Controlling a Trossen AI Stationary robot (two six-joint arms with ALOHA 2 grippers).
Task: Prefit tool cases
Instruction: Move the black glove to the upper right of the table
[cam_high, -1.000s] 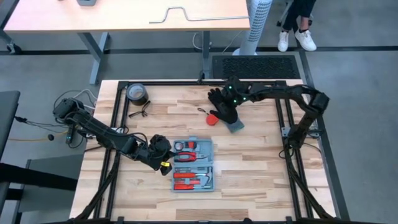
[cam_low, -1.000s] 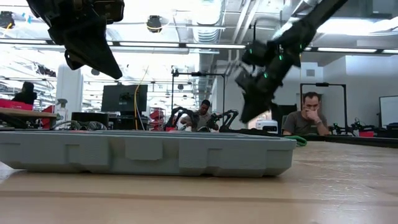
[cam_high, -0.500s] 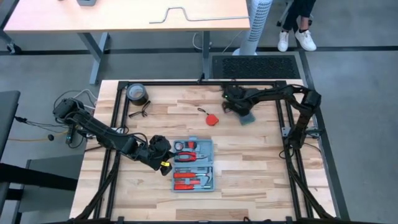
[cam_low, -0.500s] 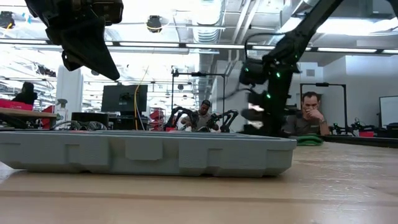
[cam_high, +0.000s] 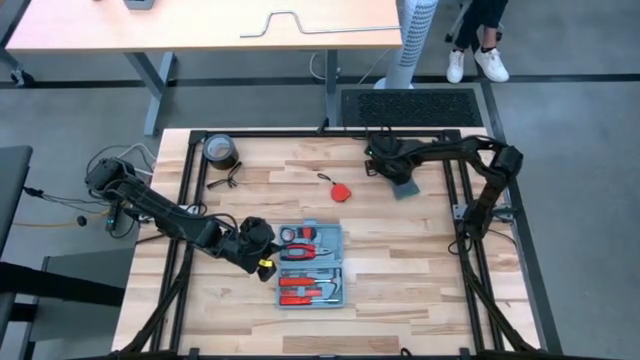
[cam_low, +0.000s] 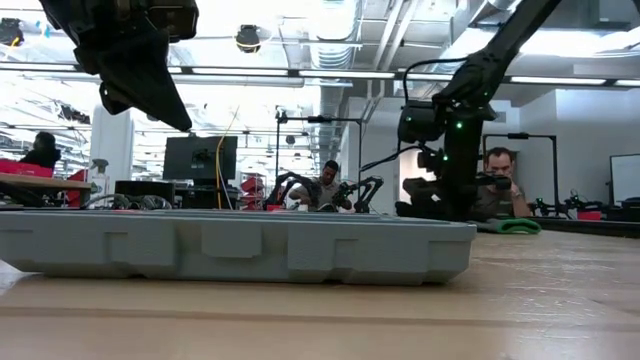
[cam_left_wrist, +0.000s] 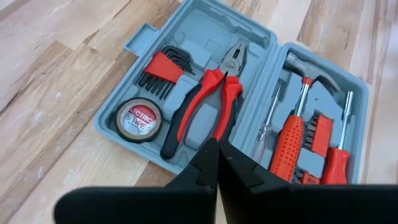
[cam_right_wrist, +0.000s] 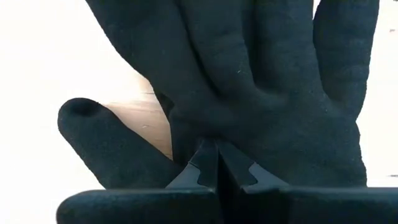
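One flat blue-grey plastic tool case (cam_high: 311, 265) lies open near the tabletop's middle, long axis front-to-back. Left gripper (cam_left_wrist: 217, 163) hovers above it, fingers together; right gripper (cam_right_wrist: 217, 163) pinches a black fabric glove (cam_right_wrist: 249, 87), which hides the tabletop beneath.

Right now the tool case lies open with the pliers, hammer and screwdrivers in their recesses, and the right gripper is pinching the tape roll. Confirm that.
One thing is wrong: the right gripper is shut on the black glove, not the tape roll, as the right wrist view shows. The tool case does lie open with its tools seated.
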